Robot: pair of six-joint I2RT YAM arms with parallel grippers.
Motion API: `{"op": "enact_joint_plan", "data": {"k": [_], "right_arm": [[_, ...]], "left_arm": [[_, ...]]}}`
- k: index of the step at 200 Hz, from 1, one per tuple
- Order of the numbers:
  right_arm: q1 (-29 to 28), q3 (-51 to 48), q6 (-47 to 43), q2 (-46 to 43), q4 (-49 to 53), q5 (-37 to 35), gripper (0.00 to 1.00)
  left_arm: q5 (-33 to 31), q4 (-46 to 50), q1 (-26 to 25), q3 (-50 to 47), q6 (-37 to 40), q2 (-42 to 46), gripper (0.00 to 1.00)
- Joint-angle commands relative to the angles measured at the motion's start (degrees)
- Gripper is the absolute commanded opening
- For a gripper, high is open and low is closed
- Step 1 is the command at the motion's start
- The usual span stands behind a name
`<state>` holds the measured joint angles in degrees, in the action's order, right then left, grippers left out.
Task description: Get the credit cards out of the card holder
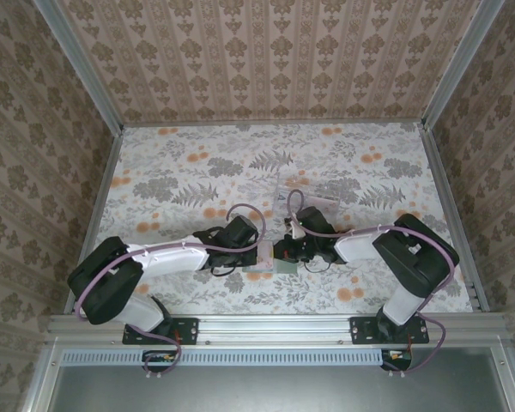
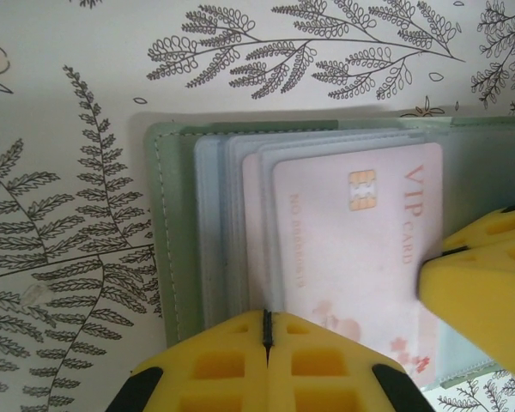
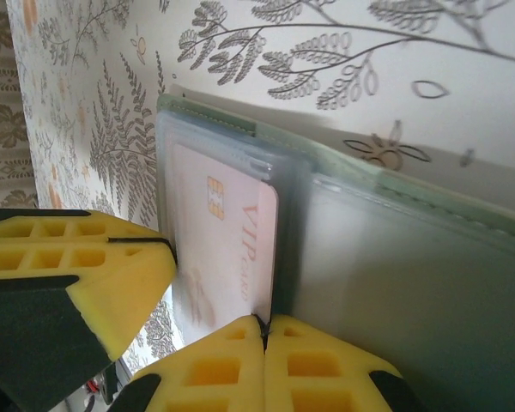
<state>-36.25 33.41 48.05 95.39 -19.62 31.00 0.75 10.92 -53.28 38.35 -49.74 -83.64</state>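
Locate the card holder (image 1: pixel 285 267) open flat on the table (image 1: pixel 197 172), toward 6 o'clock of centre. In the left wrist view, the top credit card (image 2: pixel 352 257) runs lengthwise 12 to 6, chip toward 12. Left gripper (image 2: pixel 266 333) and right gripper (image 3: pixel 264 333): jaws pressed together at its edges.

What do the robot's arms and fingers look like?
The left arm and right arm are black-and-white tubes with looping lilac cables. The left gripper and right gripper have chunky yellow fingers with square holes.
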Motion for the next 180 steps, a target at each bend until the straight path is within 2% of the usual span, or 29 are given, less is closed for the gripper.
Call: {"op": "enact_joint_plan", "data": {"k": [1, 112, 180], "right_arm": [[1.8, -2.0, -1.5, -2.2, 2.8, -0.6, 0.0], [8.2, -6.3, -6.3, -10.6, 11.0, -0.6, 0.0], [13.3, -7.4, -8.5, -19.1, 16.1, 0.7, 0.0]], "left_arm": [[-1.5, 6.2, 0.0, -1.1, -0.8, -1.9, 0.0], [-1.5, 6.3, 0.3, -1.1, -0.3, -1.7, 0.0], [-1.2, 6.2, 0.4, -0.4, 0.4, -1.5, 0.0]]}}
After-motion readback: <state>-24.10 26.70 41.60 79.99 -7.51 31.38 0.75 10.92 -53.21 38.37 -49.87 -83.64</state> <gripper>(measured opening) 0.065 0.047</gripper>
